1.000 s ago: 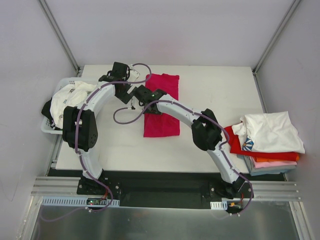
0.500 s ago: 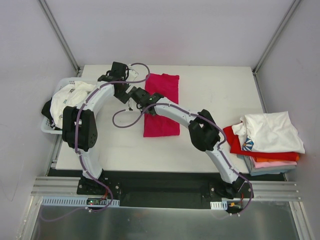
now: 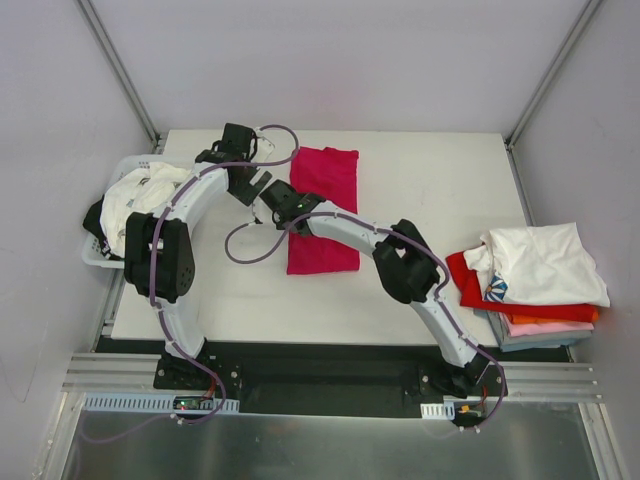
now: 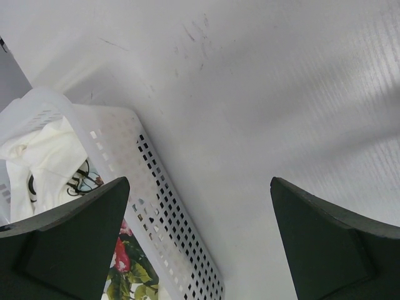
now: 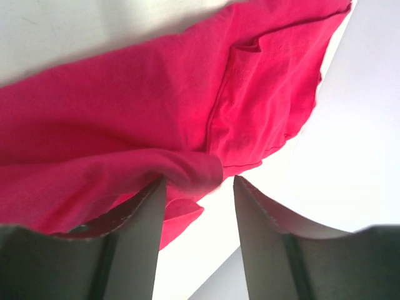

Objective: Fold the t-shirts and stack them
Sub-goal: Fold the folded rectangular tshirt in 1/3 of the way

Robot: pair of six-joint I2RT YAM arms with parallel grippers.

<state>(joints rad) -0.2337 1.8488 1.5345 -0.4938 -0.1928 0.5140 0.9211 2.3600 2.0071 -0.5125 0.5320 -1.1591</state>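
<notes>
**Right gripper (image 5: 199,181) releasing the crimson t-shirt (image 3: 325,205), left gripper (image 4: 199,187) spread above bare table**

From the overhead camera I see the white table (image 3: 430,180) with both arms reaching toward its far left part. The crimson t-shirt lies near the middle of the table, folded into a long strip that runs from the far edge toward me. My right arm crosses from the lower right, and its gripper sits at the strip's left edge, about halfway along it.

In the right wrist view, a rolled fold of crimson cloth is bunched between the two fingertips and raised off the table. The rest of the shirt spreads out beyond it. The fingers are opening around that fold, with white table showing in the gap below it.

My left gripper hangs near the table's far left corner, just beside the right gripper. In its wrist view the two dark fingers stand wide apart with only bare table between them.

A white plastic basket (image 4: 156,206) is at the left of that view. It holds a white printed t-shirt (image 4: 47,159), with a floral print showing lower down.

At the table's right edge is a stack of t-shirts (image 3: 540,300). A loosely laid white one is on top, with red, orange and pink layers under it.
</notes>
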